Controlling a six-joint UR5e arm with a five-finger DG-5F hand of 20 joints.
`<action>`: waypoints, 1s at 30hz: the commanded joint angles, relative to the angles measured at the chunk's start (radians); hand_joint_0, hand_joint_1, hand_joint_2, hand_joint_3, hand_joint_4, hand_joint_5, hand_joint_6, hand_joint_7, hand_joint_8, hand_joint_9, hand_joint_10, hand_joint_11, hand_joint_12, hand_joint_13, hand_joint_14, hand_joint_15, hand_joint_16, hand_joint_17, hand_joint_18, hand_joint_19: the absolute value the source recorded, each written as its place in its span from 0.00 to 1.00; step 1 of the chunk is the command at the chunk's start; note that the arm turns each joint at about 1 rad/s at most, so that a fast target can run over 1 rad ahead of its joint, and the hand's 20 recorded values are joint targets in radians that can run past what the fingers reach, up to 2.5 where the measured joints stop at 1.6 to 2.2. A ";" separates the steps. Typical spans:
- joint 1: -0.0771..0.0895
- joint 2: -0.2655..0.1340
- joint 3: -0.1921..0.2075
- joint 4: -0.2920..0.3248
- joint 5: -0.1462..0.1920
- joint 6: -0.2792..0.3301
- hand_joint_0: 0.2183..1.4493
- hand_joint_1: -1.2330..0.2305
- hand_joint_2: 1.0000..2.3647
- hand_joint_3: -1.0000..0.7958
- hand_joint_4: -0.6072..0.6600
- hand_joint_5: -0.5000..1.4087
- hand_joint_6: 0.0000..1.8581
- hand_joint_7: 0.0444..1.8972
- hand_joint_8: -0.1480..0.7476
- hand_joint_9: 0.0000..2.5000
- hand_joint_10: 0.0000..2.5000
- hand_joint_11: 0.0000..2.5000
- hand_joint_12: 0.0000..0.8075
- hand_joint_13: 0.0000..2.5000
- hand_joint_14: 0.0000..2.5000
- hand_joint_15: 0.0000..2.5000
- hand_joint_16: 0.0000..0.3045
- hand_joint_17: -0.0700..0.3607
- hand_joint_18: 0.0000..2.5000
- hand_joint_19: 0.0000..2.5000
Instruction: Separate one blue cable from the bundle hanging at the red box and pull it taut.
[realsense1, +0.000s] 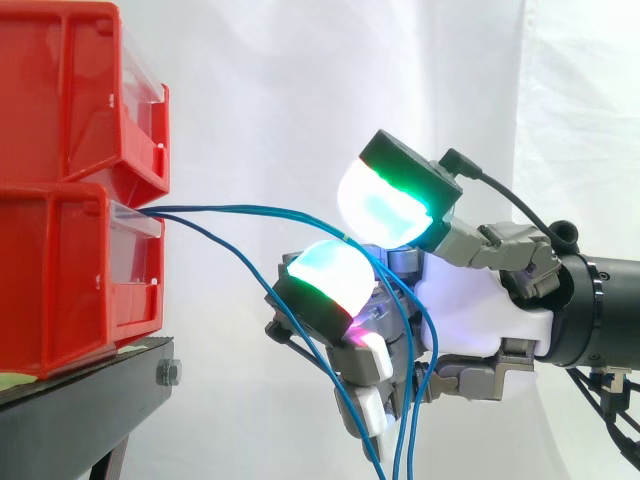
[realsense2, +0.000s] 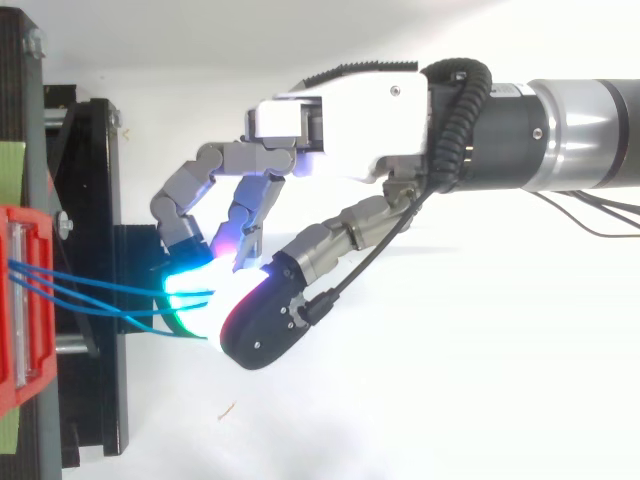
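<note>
Arcing slack in side view from the lower glossy, boxy red bin (realsense1: 70, 280) on a black stand (realsense1: 80, 410), thin blue cables (realsense1: 230, 207), wrapped by the curled hand (realsense1: 480, 305), dangling past its palm. From above, smooth cables (realsense2: 100, 287) spanning bin to rounded glowing pads (realsense2: 190, 285), pinched there.

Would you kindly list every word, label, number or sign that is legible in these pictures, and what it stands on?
None: no legible word, number or sign appears on the red bins, the black stand, the blue cables or the hand.
</note>
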 joint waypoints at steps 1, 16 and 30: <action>0.000 0.000 -0.001 0.000 0.000 0.000 0.32 0.39 0.01 0.42 0.58 0.19 0.47 0.67 0.61 0.43 0.01 0.34 0.52 0.43 0.01 0.22 0.17 0.43 0.42 0.23; 0.000 0.000 -0.001 0.005 0.000 0.000 0.45 0.22 0.01 0.35 0.45 0.17 0.50 0.66 0.57 0.40 0.01 0.35 0.50 0.41 0.01 0.22 0.15 0.40 0.40 0.20; 0.000 0.000 -0.001 0.008 0.000 0.000 0.27 0.33 0.00 0.28 0.58 0.18 0.49 0.59 0.59 0.41 0.01 0.34 0.51 0.42 0.01 0.22 0.15 0.41 0.41 0.21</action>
